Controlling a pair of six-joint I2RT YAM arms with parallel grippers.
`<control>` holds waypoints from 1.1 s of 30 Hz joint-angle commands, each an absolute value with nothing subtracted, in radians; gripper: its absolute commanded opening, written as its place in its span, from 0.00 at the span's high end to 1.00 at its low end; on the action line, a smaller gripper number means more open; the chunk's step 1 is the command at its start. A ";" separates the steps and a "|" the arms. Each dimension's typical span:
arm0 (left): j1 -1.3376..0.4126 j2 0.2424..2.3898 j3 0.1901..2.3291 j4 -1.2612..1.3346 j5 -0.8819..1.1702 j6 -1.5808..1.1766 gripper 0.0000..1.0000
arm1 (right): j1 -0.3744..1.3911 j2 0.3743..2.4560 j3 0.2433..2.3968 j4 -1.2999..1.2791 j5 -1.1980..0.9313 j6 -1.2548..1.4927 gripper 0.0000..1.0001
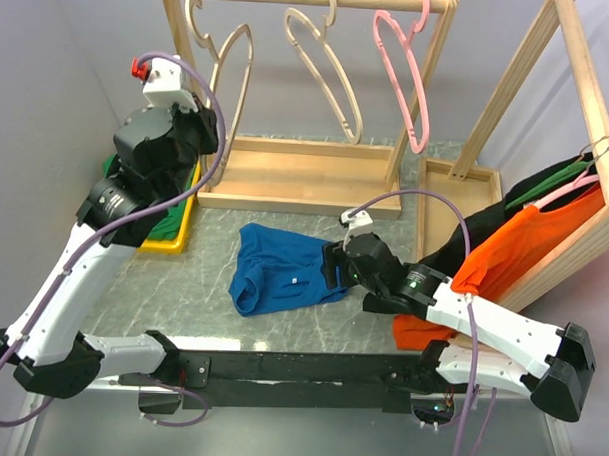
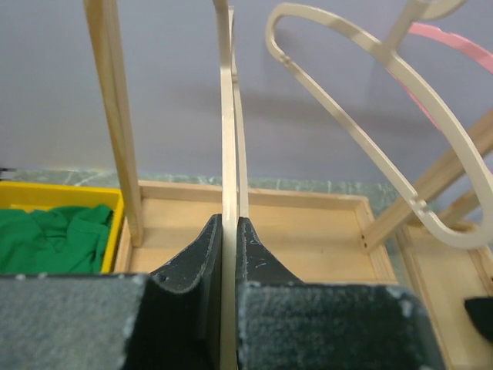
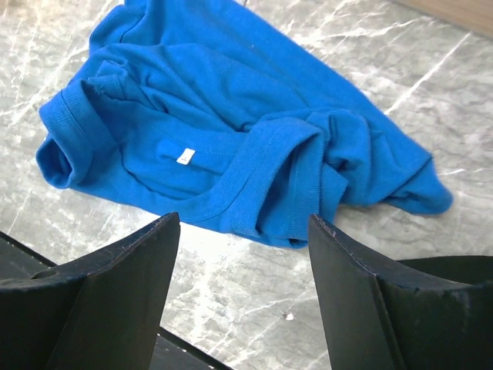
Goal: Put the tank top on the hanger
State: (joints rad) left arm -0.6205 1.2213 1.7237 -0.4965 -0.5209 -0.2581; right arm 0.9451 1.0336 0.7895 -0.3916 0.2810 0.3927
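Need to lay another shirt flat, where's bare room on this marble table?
Bare marble lies between the yellow bin and the royal-blue tank top, and between that top and the wooden rack base. The right side is crowded by the orange shirt and right arm.

Left gripper up high, jaws nearly together; right gripper low, angled downward, jaws wide apart

walls: plain pale grey wall, upper left and upper right | surface: grey marbled table, centre | furniture: wooden rack with tray base, top centre; second wooden rack, right edge | light: soft, even
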 commanded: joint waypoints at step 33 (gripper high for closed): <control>-0.618 0.954 1.332 -0.439 -0.221 -0.402 0.99 | 0.983 0.702 0.672 -0.373 0.307 0.468 0.23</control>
